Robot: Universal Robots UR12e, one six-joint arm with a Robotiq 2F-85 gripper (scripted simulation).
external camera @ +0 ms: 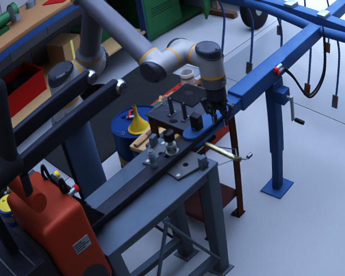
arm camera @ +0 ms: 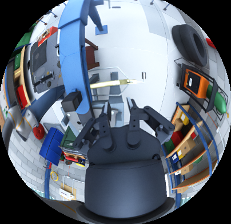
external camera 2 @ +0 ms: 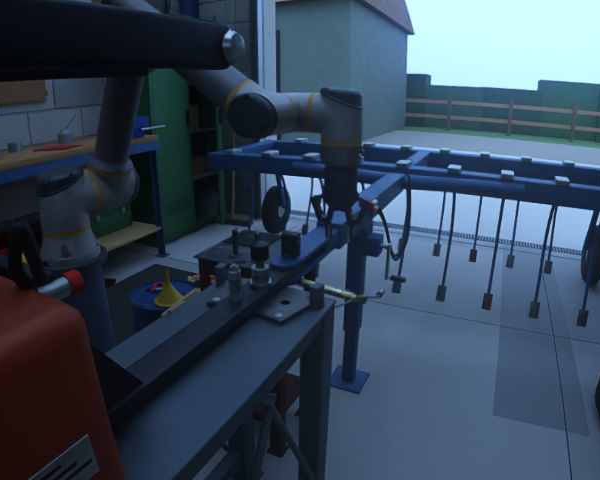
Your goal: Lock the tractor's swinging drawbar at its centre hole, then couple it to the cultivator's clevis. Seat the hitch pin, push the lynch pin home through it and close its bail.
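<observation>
The dark drawbar [external camera: 155, 166] lies along the grey stand. Its tip reaches under the blue clevis [external camera: 201, 129] of the cultivator's tongue [external camera: 274, 69]. A black-capped pin [external camera: 169, 141] and a smaller grey pin [external camera: 151, 157] stand upright in the drawbar. A brass pin with a wire bail [external camera: 226, 152] sticks out sideways below the clevis. A black block [external camera: 196, 121] sits on the clevis. My gripper [external camera: 219, 117] is beside the tongue's edge, just behind the clevis. It is part open and holds nothing.
The cultivator's blue frame [external camera 2: 471, 173] with hanging tines spans the right. Its jack leg [external camera: 276, 148] stands on the floor. A dark tray table [external camera: 172, 111] with upright pegs sits behind the clevis. A blue drum with a yellow funnel [external camera: 135, 121] stands left of it.
</observation>
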